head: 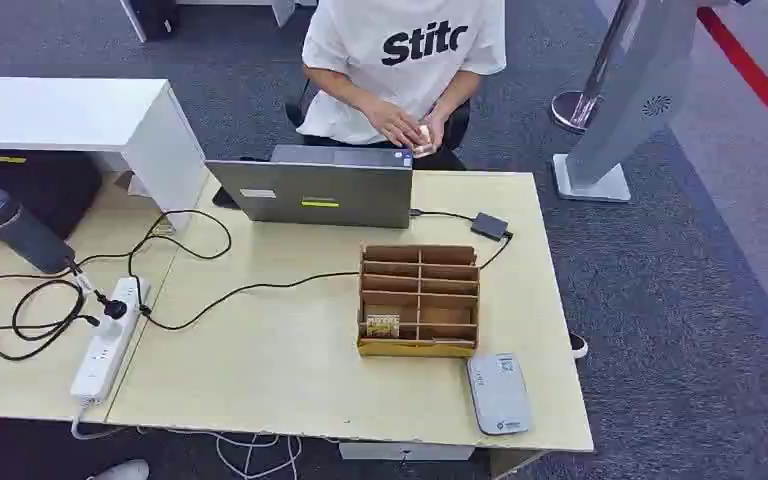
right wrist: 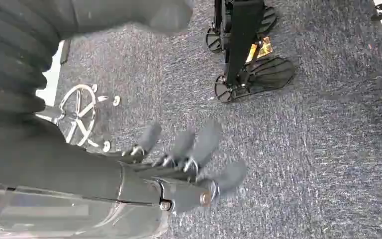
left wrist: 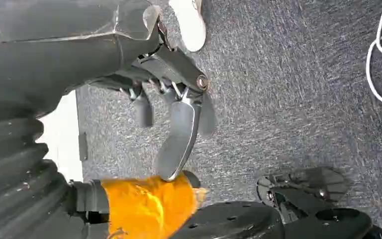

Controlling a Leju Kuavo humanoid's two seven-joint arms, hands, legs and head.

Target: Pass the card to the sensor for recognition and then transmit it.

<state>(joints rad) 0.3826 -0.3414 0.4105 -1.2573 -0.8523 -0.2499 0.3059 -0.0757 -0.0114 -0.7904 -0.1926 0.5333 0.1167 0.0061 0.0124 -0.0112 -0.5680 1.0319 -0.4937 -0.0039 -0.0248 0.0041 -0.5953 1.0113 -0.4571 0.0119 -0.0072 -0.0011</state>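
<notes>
A brown cardboard organizer [head: 420, 300] with several slots stands right of centre on the pale wooden table [head: 260, 370]. A small patterned card [head: 382, 326] stands in its front left slot. A flat grey-white sensor [head: 498, 393] lies just in front of the organizer, near the table's front right corner. My left hand [left wrist: 174, 114] hangs over the grey carpet with its fingers apart, holding nothing. My right hand [right wrist: 189, 159] also hangs above the carpet, fingers spread and empty.
A grey laptop [head: 320, 190] stands at the table's far edge; behind it sits a person in a white T-shirt, holding a small item [head: 422, 140]. Black cables, a white power strip [head: 108, 340] and a dark cylinder [head: 15, 230] are at the left. A grey kiosk [head: 620, 100] stands back right.
</notes>
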